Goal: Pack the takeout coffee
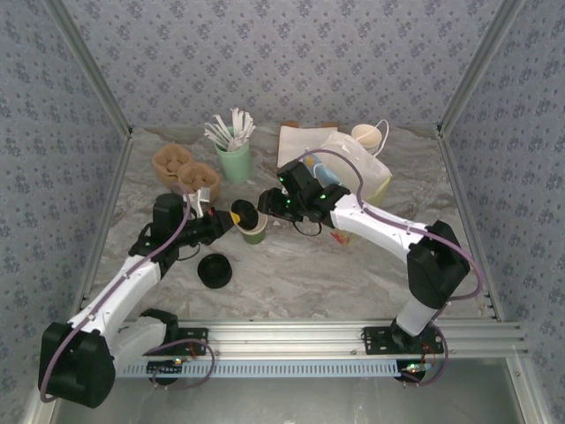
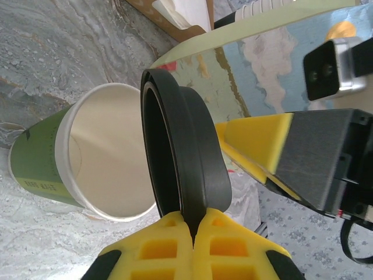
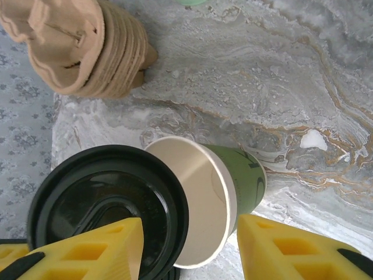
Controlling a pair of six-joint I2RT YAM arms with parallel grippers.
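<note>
Upright on the desk (image 1: 353, 265), near its middle and between the two arms: one green paper cup (image 1: 254, 232), long axis vertical, mouth open and pointing straight up, pale inside showing. Off the cup and held in the air just beside its rim: one black lid (image 2: 186, 151), turned on edge, flat faces sideways rather than down, one face toward the cup's mouth. Clamped on that lid's lower rim: left pincer (image 2: 192, 224), its yellow fingers pressed together with only the lid's thin wall between them. Right pincer (image 3: 192, 248) with jaws apart, one yellow finger in front of the lid, the other just beside the cup's green wall, the cup's mouth in the gap; gripping nothing, as far as can be seen. Nearer the desk's front edge, apart from the cup: another black round lid piece (image 1: 214, 271), single or a small stack, cannot tell which. Toward the back left: one paler mint cup (image 1: 234, 163), upright, with a bunch of white sticks (image 1: 231, 128) fanning out of it, too many and too small to count. Just left of that: brown pulp carriers (image 1: 185, 172), nested in a stack, number of layers not readable. Toward the back right: one paper bag (image 1: 362, 172), taller than the green cup, and behind it a stack of cream cups (image 1: 366, 134), count unclear.
</note>
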